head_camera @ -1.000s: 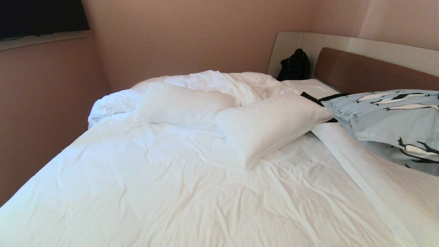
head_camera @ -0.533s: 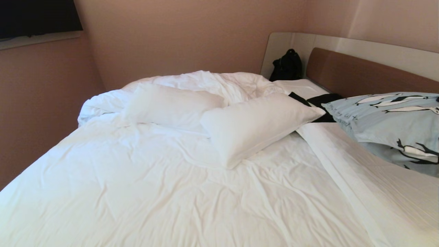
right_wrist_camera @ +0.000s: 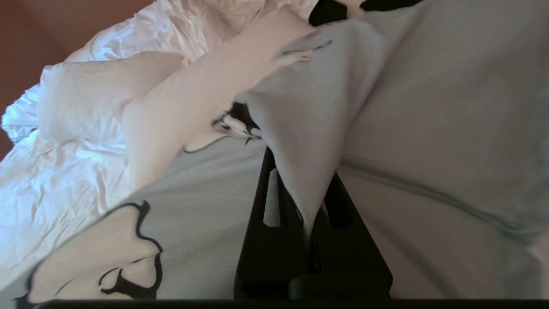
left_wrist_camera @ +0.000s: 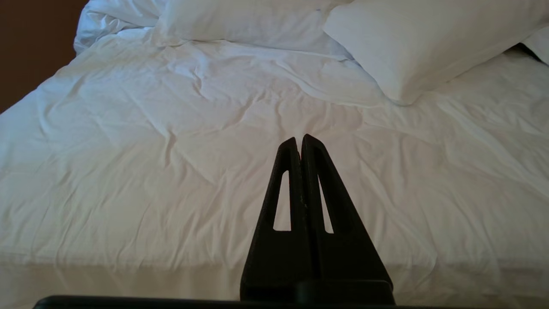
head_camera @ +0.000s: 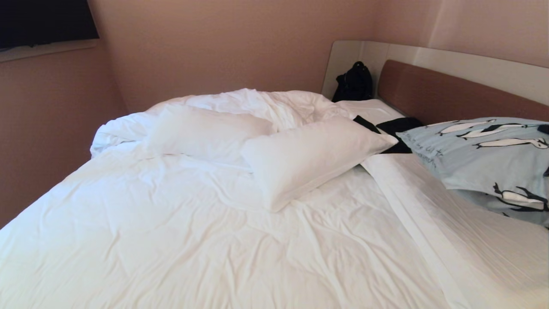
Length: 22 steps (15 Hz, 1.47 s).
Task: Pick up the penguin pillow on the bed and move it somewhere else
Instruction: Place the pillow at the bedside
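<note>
between right gripper (right_wrist_camera: 306,195) fingers, penguin pillow (right_wrist_camera: 386,128) fabric pinched; left gripper (left_wrist_camera: 299,143) fingers pressed together.

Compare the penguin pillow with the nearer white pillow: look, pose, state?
The penguin pillow is pale blue with penguin print; the nearer white pillow is plain. The penguin pillow is pinched by a fold in the shut right gripper and looks lifted; the white pillow lies free on the bed, untouched. Both are soft and rectangular.

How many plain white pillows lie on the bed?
2: one white pillow against the bunched duvet on the left, another white pillow mid-bed beside the penguin pillow. More may be hidden.
</note>
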Tool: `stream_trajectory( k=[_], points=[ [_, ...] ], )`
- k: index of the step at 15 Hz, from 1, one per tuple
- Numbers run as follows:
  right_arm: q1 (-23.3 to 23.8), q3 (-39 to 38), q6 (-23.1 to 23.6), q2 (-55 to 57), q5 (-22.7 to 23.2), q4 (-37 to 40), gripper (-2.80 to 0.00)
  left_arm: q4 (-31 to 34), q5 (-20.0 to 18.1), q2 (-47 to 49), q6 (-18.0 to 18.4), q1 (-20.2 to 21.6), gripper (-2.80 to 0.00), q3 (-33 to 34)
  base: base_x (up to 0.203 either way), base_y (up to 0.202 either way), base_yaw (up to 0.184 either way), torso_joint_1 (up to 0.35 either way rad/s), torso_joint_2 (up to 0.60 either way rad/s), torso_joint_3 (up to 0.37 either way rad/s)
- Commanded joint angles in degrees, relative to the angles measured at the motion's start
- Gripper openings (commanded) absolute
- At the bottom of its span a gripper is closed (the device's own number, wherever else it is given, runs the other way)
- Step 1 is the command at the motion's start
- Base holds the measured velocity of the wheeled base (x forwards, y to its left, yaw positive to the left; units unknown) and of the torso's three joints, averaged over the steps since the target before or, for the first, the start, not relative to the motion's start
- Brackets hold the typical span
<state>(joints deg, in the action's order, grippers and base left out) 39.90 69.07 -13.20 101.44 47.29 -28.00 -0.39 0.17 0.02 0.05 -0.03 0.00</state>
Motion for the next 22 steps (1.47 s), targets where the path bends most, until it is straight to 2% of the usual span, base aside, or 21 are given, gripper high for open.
stream_trajectory(
  k=[1, 3, 6, 8, 12, 18, 20, 22],
  points=[
    [-0.1, 0.2, 0.0, 1.7, 1.6, -0.2, -2.80, -0.1, 0.0, 0.0, 0.0, -0.1, -2.80, 0.0, 0.000, 0.000, 0.000, 0.000, 0.00, 0.000],
    [-1.1, 1.4, 0.2, 2.9, 4.2, 0.0, -2.80, -0.1, 0.0, 0.0, 0.0, -0.1, -2.80, 0.0, 0.000, 0.000, 0.000, 0.000, 0.00, 0.000],
    [-2.1, 5.6, 3.1, 8.1, 4.9, -0.3, -2.80, -0.1, 0.0, 0.0, 0.0, -0.1, -2.80, 0.0, 0.000, 0.000, 0.000, 0.000, 0.00, 0.000],
    [-2.3, 10.8, 7.1, 12.8, 4.9, 0.0, -2.80, -0.1, 0.0, 0.0, 0.0, -0.1, -2.80, 0.0, 0.000, 0.000, 0.000, 0.000, 0.00, 0.000],
    [-2.1, 22.0, 10.8, 22.3, 4.9, 0.7, -2.80, -0.1, 0.0, 0.0, 0.0, -0.1, -2.80, 0.0, 0.000, 0.000, 0.000, 0.000, 0.00, 0.000],
    [-1.7, 42.3, 20.3, 35.8, 4.5, 13.7, -2.80, -0.1, 0.0, 0.0, 0.0, -0.1, -2.80, 0.0, 0.000, 0.000, 0.000, 0.000, 0.00, 0.000],
    [-1.9, 42.5, 25.4, 37.6, 3.8, 15.3, -2.80, -0.1, 0.0, 0.0, 0.0, -0.1, -2.80, 0.0, 0.000, 0.000, 0.000, 0.000, 0.00, 0.000],
    [-2.2, 42.5, 27.6, 38.7, 1.3, 15.9, -2.80, -0.1, 0.0, 0.0, 0.0, -0.1, -2.80, 0.0, 0.000, 0.000, 0.000, 0.000, 0.00, 0.000]
  ],
)
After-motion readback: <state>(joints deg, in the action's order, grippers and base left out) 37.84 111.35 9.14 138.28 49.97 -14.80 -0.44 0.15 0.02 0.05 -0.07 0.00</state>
